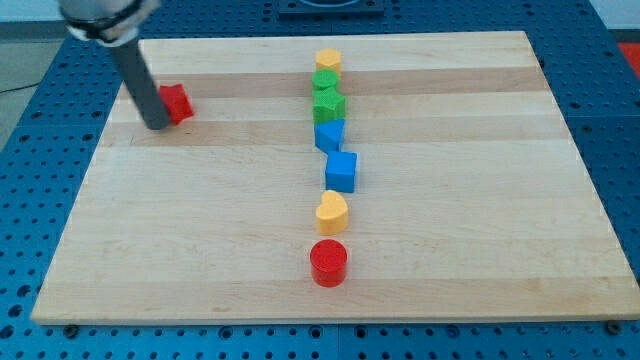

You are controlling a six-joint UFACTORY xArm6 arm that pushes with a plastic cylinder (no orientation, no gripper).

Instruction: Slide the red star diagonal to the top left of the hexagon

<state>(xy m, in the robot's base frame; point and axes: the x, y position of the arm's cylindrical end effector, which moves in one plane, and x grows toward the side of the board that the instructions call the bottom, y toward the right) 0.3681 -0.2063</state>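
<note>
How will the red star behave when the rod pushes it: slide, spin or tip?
The red star sits low on the smooth wooden board, so it probably slides rather than tips. My tip meets its left side; its uneven points may make it spin.

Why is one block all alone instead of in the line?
The red star sits by itself near the board's top-left corner, with my tip touching its left side. Every other block forms a column down the middle, from the yellow hexagon to the red cylinder.
</note>
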